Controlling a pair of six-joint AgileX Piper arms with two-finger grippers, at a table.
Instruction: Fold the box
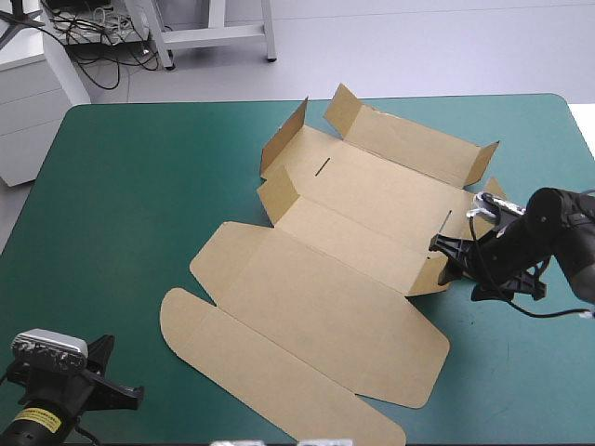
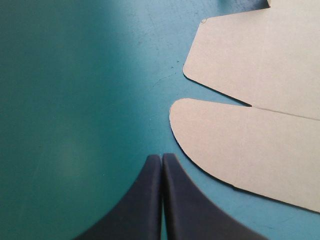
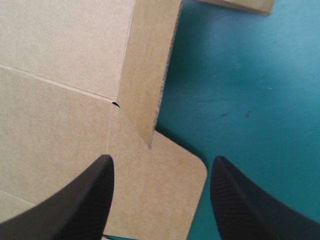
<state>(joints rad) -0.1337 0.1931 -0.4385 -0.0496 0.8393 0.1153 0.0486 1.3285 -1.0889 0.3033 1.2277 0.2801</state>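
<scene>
The brown box (image 1: pixel 325 269) lies as a cut sheet in the middle of the table, its lid and rounded front flap (image 2: pixel 240 145) flat and the far wall and corner flaps raised. My right gripper (image 1: pixel 444 260) is at the box's right side, open. A low rounded tab (image 3: pixel 170 185) lies between its fingers, and a raised side flap (image 3: pixel 145 75) stands just ahead. My left gripper (image 1: pixel 130 398) rests near the table's front left corner, shut and holding nothing. In the left wrist view its fingertips (image 2: pixel 161 159) point just beside the rounded flap without touching it.
The teal-green cover (image 1: pixel 112 186) spreads wide to the left of the box. A narrower strip of cover (image 1: pixel 521 353) lies between the box and the table's right edge. The table's front edge is close under the box's rounded flap.
</scene>
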